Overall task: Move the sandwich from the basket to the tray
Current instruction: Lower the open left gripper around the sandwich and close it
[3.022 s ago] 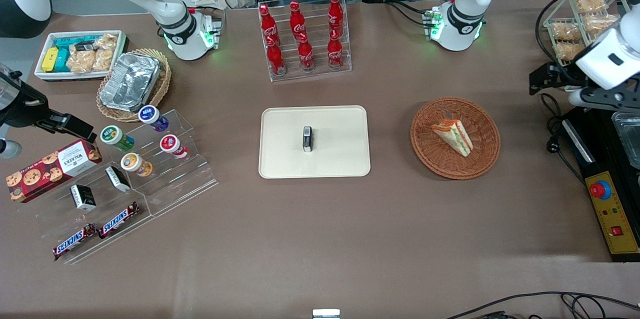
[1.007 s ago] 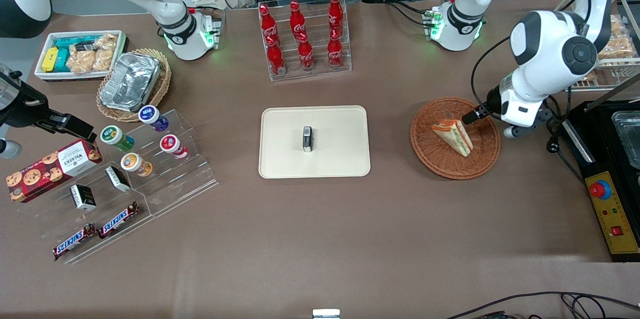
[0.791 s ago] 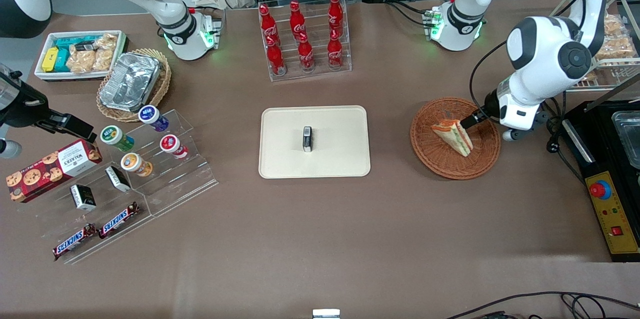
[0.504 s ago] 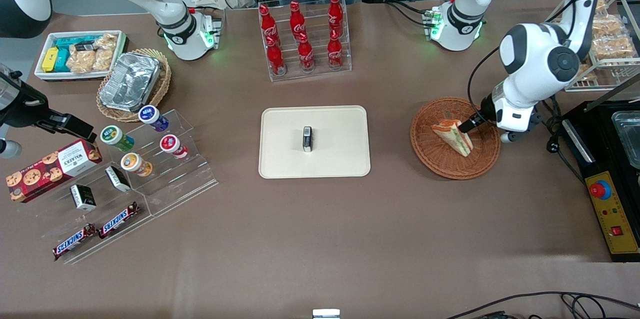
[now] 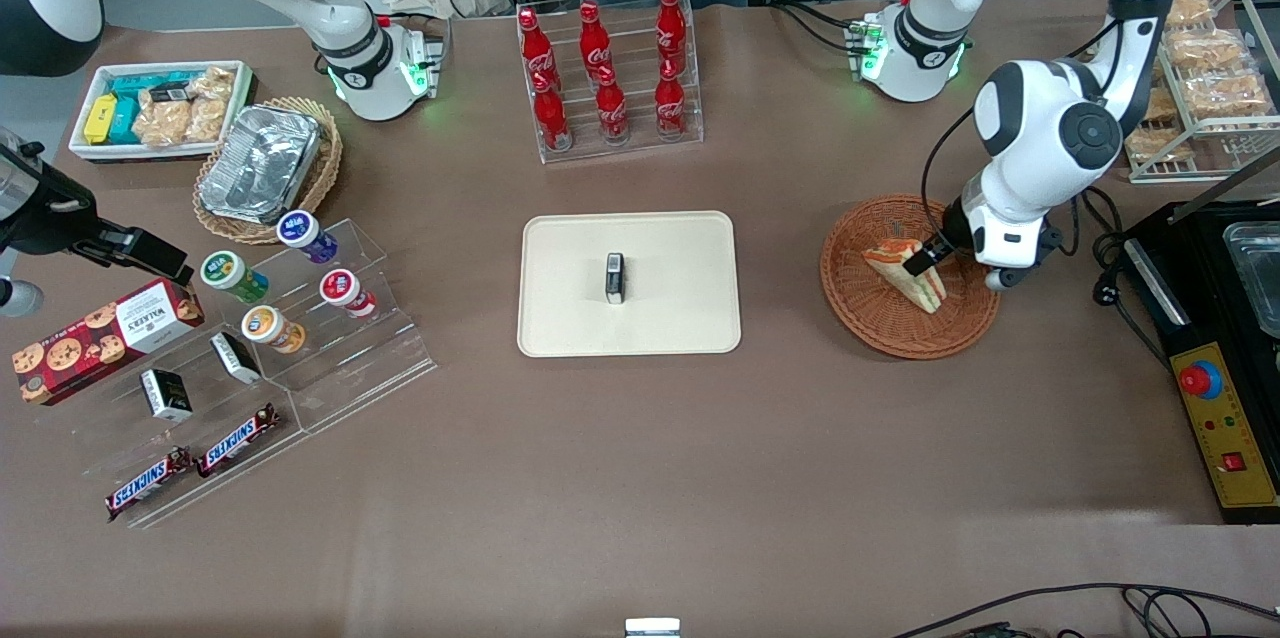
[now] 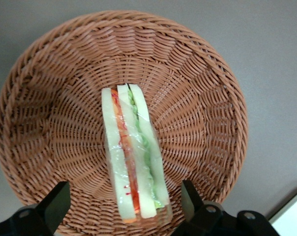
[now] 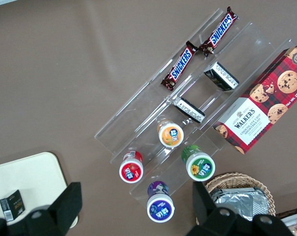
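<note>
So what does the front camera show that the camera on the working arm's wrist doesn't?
Only the front view shows the Coca-Cola bottles, the Snickers bars and the small dark box standing on the tray. Both views show the open end effector above the sandwich. Both show the sandwich lying in the basket.

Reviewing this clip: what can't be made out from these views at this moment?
- Gripper: open above the sandwich in the basket; the left wrist view cuts its jaws off at the edge, so contact is unclear.
- Front view: the arm's wrist hides part of the basket rim.
- Small dark box on the tray: label too small to read.
</note>
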